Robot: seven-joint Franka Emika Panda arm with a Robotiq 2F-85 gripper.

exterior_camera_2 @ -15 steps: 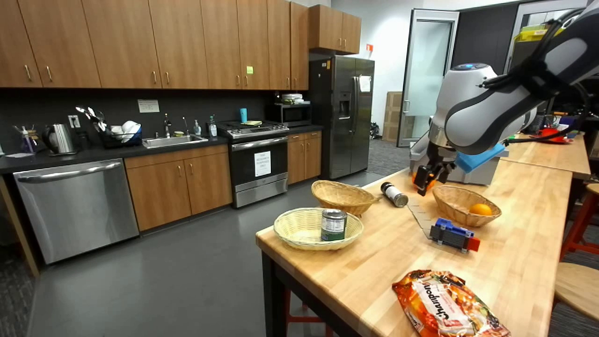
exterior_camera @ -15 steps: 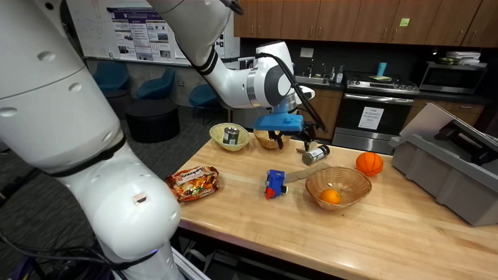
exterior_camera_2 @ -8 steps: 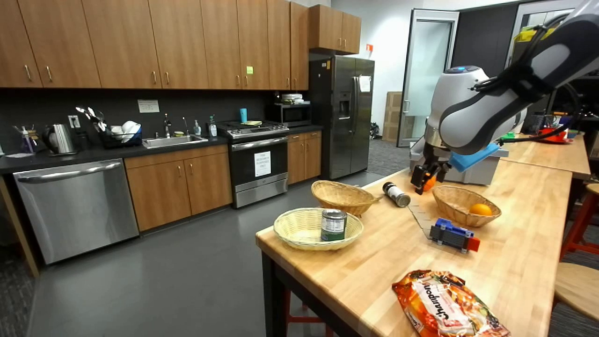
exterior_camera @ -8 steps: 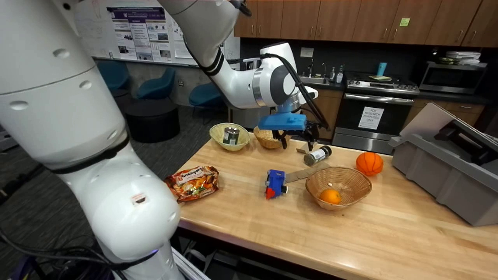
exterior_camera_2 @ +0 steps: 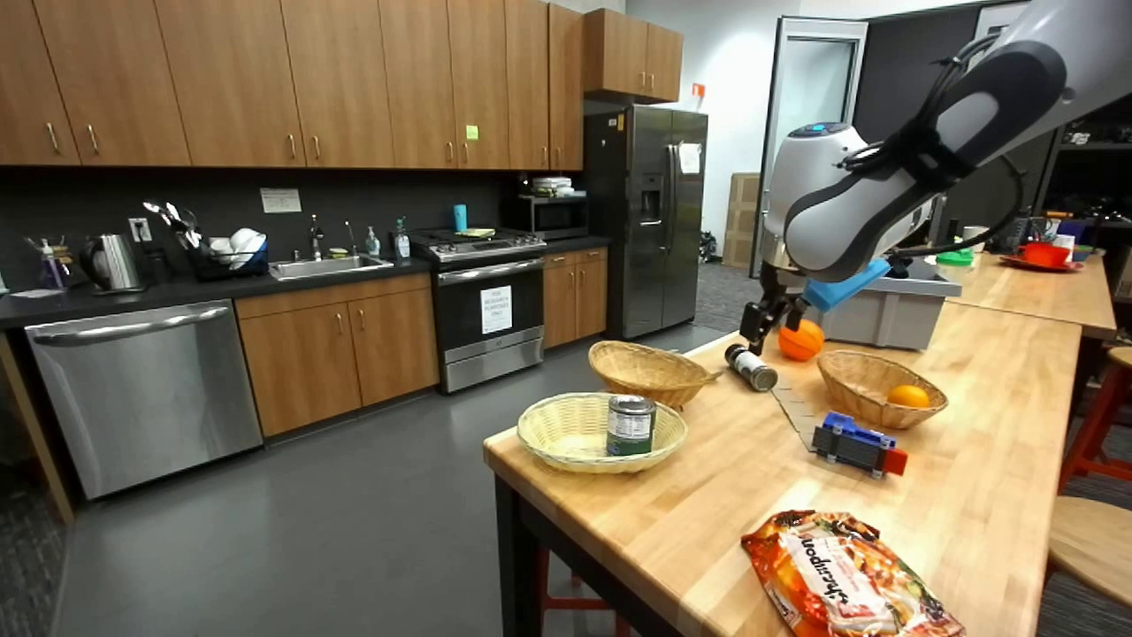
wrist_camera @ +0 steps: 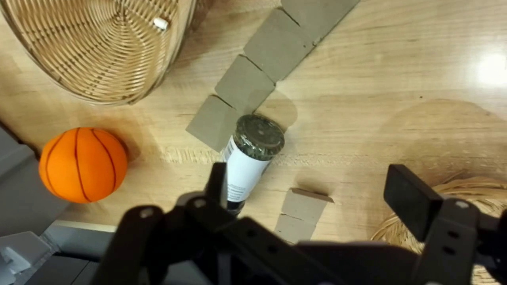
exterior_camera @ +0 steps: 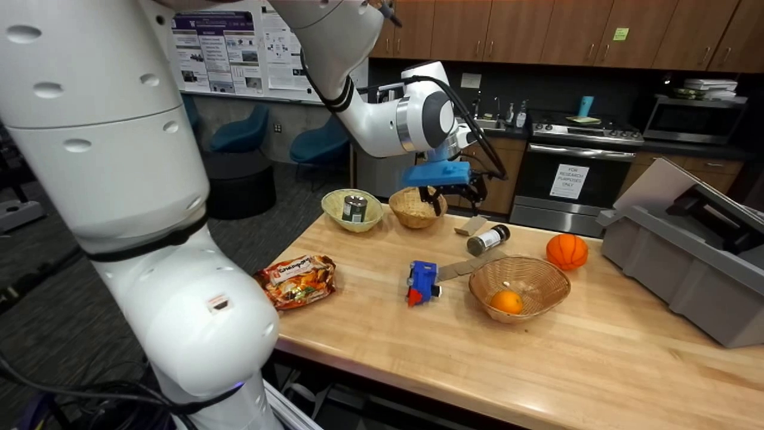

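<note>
Gripper point(wrist_camera: 308, 184) is hovering over the table point(exterior_camera: 370, 328), its jaws standing wide apart, released. Below, the jar point(wrist_camera: 249, 166) is lying on its side between a ball point(wrist_camera: 83, 164) and a basket point(exterior_camera: 410, 213); cardboard point(wrist_camera: 245, 84) is stretching just beside it.

In an exterior view the white arm point(exterior_camera: 119, 173) looms large at the near side, its lower links point(exterior_camera: 218, 334) slanting upward and out of sight at the top. The forearm point(exterior_camera: 375, 128), circled near its upper end by black bands point(exterior_camera: 342, 98), slopes down to a bulky wrist point(exterior_camera: 424, 110) (a small blue light point(exterior_camera_2: 818, 130) glows on top, seen in an exterior view). A black cable point(exterior_camera: 477, 133) arcs loosely past that joint. Below the wrist sits a blue block point(exterior_camera: 437, 174), fixed beside the gripper point(wrist_camera: 315, 192), which hangs pointing downward. Its dark jaws stand spread well apart, facing each other across the wrist view.
</note>
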